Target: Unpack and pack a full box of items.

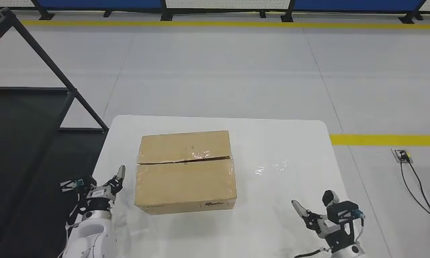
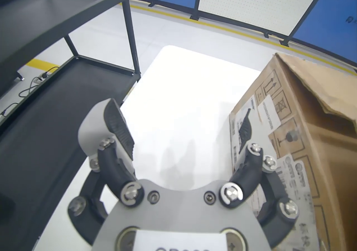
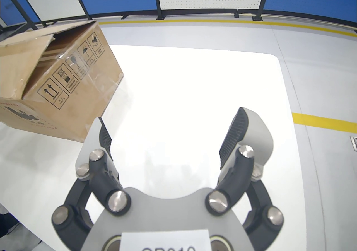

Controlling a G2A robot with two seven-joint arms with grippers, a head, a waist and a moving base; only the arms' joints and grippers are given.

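fig. note: you see the cardboard box (image 1: 186,170) on the white table (image 1: 282,191), approx mid-table and a bit toward the left side. its top flaps are folded down w/ a seam across the lid. in the right wrist view one flap sits slightly raised, leaving a dark gap under it. your left gripper (image 2: 178,121) hangs over the table's near-left corner, just beside the box's left wall, w/ fingers spread wide and nothing btw them. your right gripper (image 3: 171,123) hangs over the near-right part of the table, well apart from the box, jaws likewise wide apart and holding nothing. a black shelf rack (image 2: 55,12) stands just off the table's left edge.
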